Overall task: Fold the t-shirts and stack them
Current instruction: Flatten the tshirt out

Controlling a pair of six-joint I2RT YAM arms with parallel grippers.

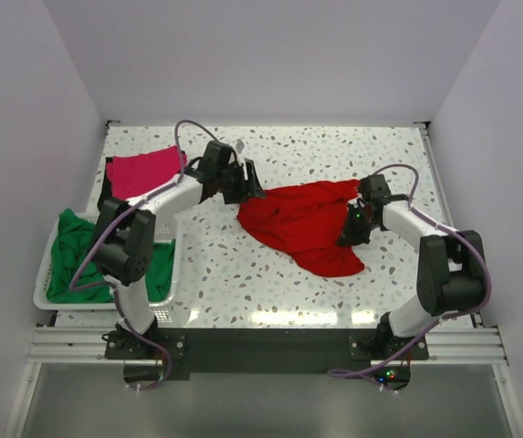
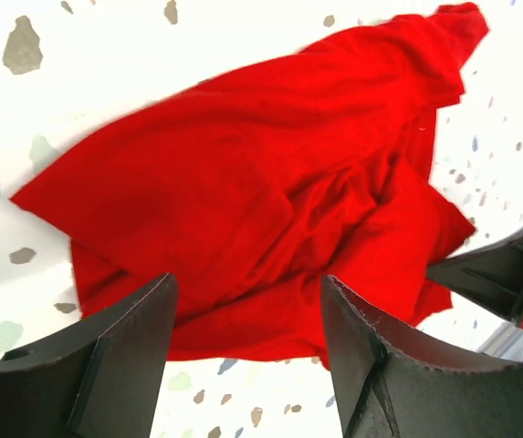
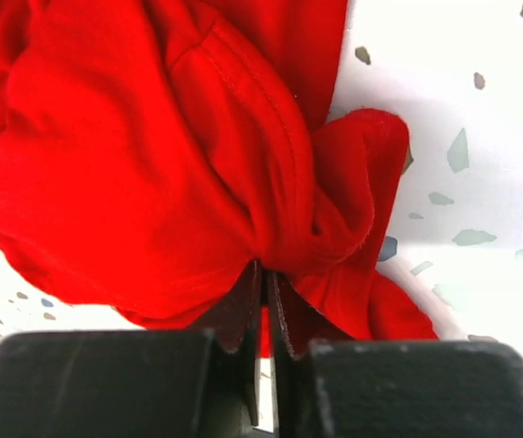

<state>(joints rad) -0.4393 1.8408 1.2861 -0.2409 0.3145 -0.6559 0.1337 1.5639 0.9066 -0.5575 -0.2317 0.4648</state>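
Centrally on the speckled table (image 1: 334,151) lies the red t-shirt (image 1: 302,224), crumpled and unfolded, spread wide at its far side and narrowing to a rounded tip toward the near edge. In the left wrist view the red t-shirt (image 2: 270,201) shows as a rumpled sheet with deep folds and one pointed corner on the white surface.

At the shirt's right edge the right pincer (image 1: 350,233) is down on the cloth. Its own camera shows the right pincer (image 3: 266,292) with the two dark fingers (image 3: 243,306) pressed almost together, a bunched fold of the red t-shirt (image 3: 133,164) with its stitched hem pinched between them.

At the shirt's far left corner sits the left pincer (image 1: 247,187). Seen from the wrist, the left pincer (image 2: 247,301) has its jaws spread wide apart with nothing between them, the red cloth lying beyond the fingertips.

Well apart, at the table's far left, the pink t-shirt (image 1: 147,171) lies flat. Nearer, at the left edge, a white basket (image 1: 177,265) holds the green t-shirt (image 1: 69,255), which drapes over its rim.
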